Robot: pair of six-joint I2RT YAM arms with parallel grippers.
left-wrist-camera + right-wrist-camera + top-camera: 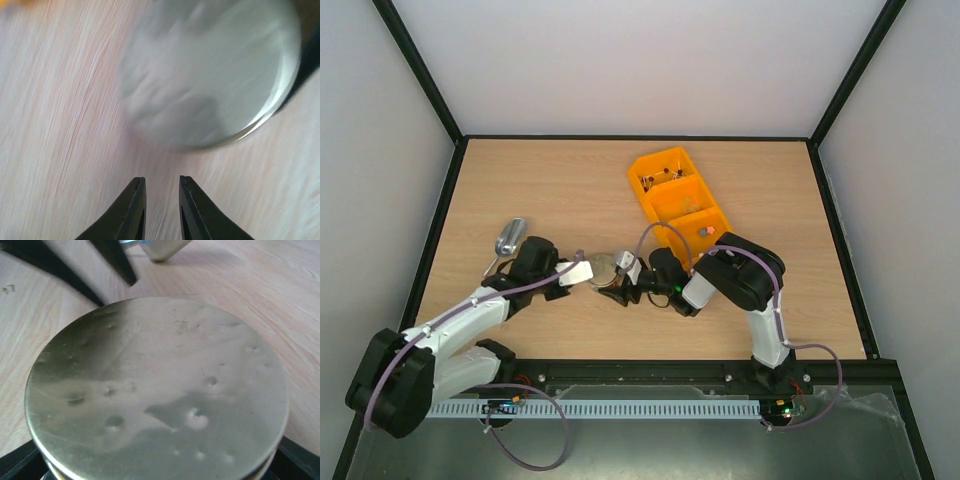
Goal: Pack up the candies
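I have the right gripper [160, 462] closed about the gold lid [155, 385]: its black fingers [17, 465] show at either side of the rim, low in the right wrist view, and the dented disc fills most of that frame. Whether anything sits under the lid, I cannot tell.

The left gripper [161, 187] points at the lid from the other side, near it but not touching. Its jaws stand only a narrow slit apart, with bare wooden table [540, 190] between them and nothing held. Its wrist view is blurred.

The candies [703, 232] are in the orange tray [642, 185] just right of the table's middle, close to the right gripper. The tray has three compartments in a row. A few dark and reddish pieces lie in the far one and a few pale and pinkish ones in the near one. The middle one I cannot read.

A silver scoop [510, 237] lies by the left arm, beside its wrist
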